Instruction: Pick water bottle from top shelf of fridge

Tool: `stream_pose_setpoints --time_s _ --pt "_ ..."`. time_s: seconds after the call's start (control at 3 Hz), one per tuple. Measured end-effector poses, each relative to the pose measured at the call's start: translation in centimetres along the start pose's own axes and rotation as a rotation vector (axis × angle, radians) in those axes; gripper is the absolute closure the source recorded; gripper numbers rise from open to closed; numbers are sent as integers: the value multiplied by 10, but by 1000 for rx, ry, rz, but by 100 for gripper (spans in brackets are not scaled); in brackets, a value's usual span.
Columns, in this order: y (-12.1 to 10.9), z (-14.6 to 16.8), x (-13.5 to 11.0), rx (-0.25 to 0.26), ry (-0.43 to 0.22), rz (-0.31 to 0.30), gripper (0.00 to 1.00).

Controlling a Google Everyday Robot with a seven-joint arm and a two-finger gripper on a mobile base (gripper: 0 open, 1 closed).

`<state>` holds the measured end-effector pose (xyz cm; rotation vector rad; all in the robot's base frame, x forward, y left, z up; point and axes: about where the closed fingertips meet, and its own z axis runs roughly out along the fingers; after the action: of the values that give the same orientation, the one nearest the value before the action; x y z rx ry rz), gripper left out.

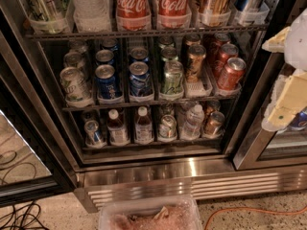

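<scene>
Camera view: the water bottle (91, 6) stands upright on the top shelf (144, 33), well up-left of the pincer (287, 92), which is open and empty.

Item: "Coca-Cola", white script, on left red bottle (132, 4) and right red bottle (171, 3), top shelf (144, 33), centre. Other labels: unreadable. Gripper (288, 99): far right, beside the fridge (192, 169).

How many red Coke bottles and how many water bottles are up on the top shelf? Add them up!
Coca-Cola bottles: 2
water bottle: 1
Total: 3
The gripper is at the right edge, outside the fridge, touching no bottle.
</scene>
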<state>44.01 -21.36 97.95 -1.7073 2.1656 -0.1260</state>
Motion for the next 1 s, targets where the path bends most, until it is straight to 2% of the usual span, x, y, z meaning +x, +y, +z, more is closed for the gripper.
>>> stream_pose_setpoints --time_s 0.33,0.67,1.0 --pt "13 1 1 73 -105 -34 0" --pt "5 13 28 164 -252 -2 0" --pt "-30 31 33 275 -472 20 0"
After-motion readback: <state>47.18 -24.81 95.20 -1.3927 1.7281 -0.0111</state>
